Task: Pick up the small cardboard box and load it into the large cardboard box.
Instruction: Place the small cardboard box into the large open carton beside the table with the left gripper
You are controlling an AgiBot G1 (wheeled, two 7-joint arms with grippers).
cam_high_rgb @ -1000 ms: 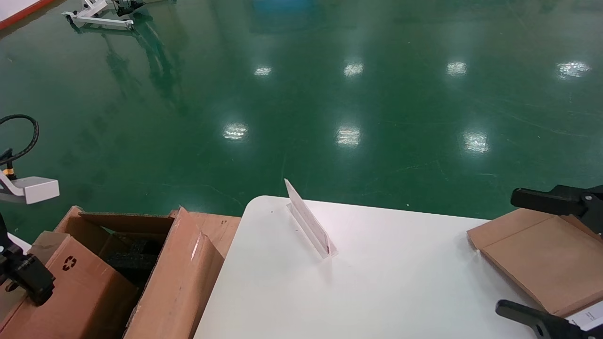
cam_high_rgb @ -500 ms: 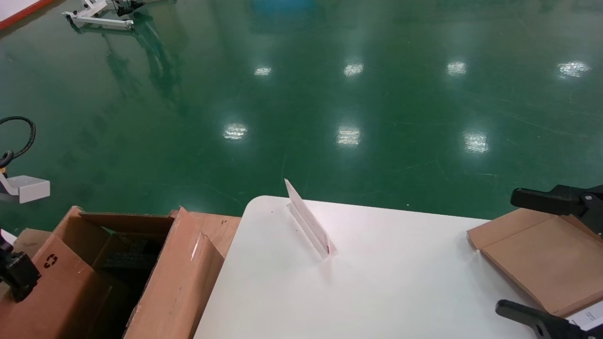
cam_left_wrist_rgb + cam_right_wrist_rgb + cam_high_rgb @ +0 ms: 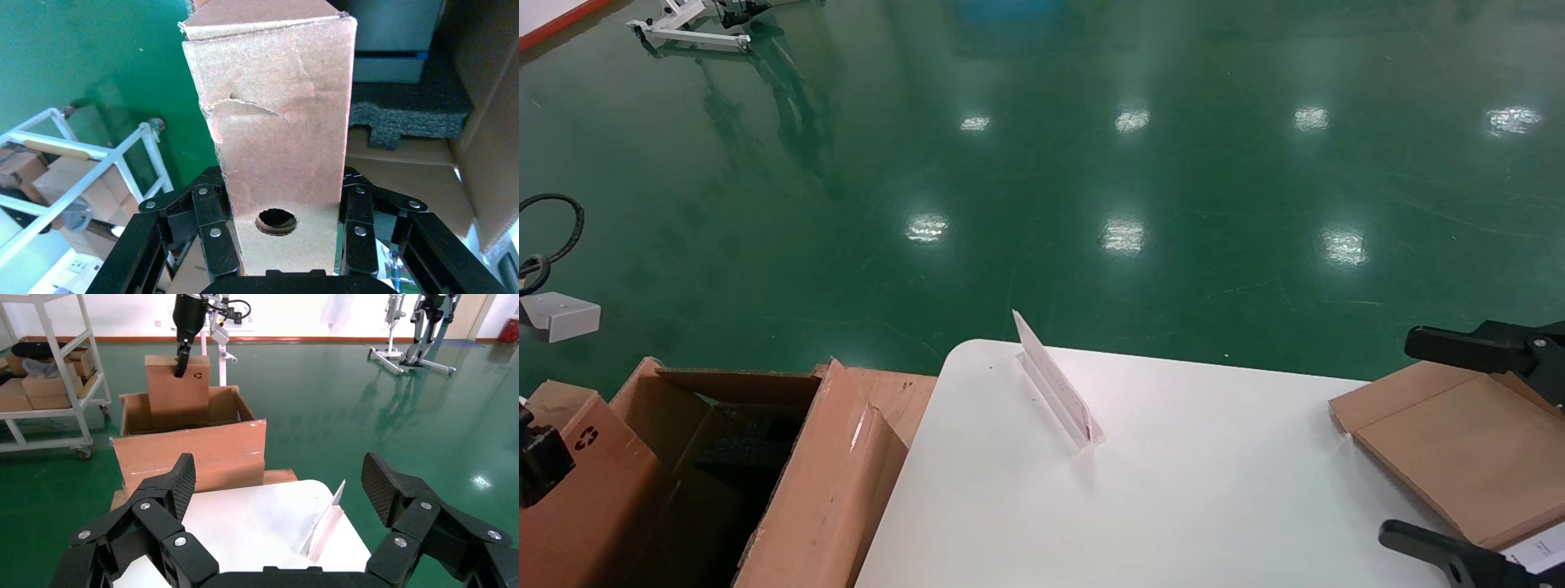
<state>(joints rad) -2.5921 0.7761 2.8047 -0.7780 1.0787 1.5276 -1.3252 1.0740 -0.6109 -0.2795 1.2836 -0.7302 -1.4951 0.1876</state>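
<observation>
Leftward-shifted small cardboard box, recycling symbol, in left gripper.

The mouth of the large cardboard box is being partly filled by the small cardboard box, which is being gripped from both sides by the left end effector and is standing upright along the carton's left side. Room inside is being left toward the black foam padding. The carton's long taped flap is being raised between the opening and the white surface. On that surface, passage is being narrowed by a tilted clear sign holder and by a flat cardboard piece, above which the wide-spread right end effector is being held.
</observation>
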